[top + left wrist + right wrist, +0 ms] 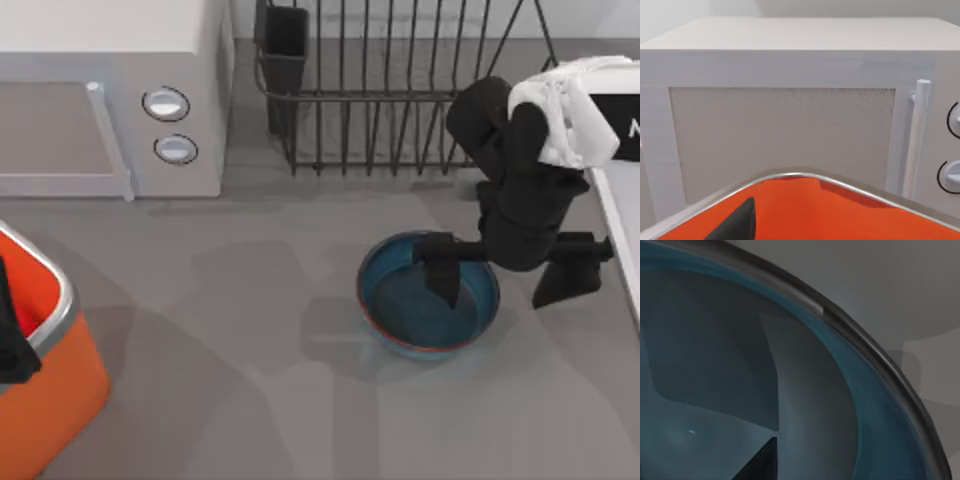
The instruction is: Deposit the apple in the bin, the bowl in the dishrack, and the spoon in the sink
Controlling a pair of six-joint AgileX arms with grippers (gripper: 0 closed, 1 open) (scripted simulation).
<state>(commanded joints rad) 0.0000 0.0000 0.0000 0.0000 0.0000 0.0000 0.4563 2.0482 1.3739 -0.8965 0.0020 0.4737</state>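
My right tool (510,262) hung with its fingers spread wide astride the bowl's (400,325) right rim, one inside. The bowl sat mid-tabletop, below the dishrack (400,90). I judged a shallow rim pinch could slip, tipping it; left tool (12,340) parked over the bin (60,390), fingers unreadable.

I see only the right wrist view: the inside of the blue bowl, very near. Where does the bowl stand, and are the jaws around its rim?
Observer: The bowl sits on the table, right of middle, near the dishrack but not in it.
Operator: And the jaws?
Observer: The right gripper is at the bowl's right rim, jaws open: one inside, one outside.
Operator: Where is the left arm?
Observer: The left gripper hangs over the orange bin at the table's left edge.
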